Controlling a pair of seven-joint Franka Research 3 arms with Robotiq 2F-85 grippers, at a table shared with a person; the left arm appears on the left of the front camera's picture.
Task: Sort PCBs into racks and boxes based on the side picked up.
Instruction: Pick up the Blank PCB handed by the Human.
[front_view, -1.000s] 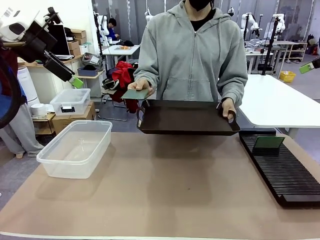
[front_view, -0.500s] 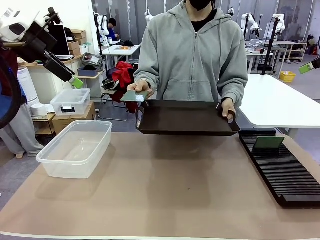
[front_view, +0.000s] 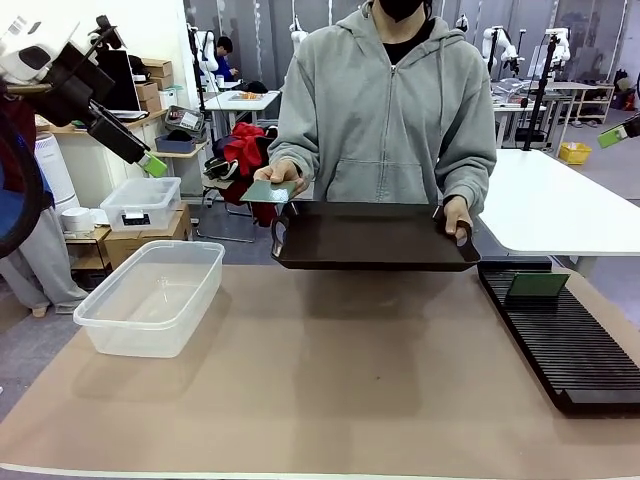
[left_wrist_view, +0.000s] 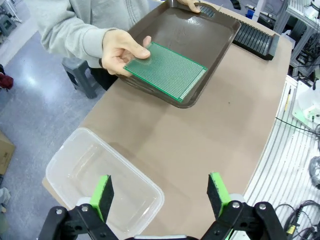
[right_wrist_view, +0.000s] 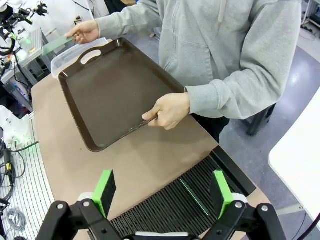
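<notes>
left end effector open, empty, hanging above the clear tub at the table's 9 o'clock. right end effector open, empty, over the black rack at 3 o'clock. a green pcb stands upright in the rack's far slots. person's hand holds the longer pcb flat over the brown tray's corner, at 12 o'clock.

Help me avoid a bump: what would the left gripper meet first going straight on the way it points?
Probably the brown table cover, just beside the clear tub's corner; depth is unclear.
</notes>
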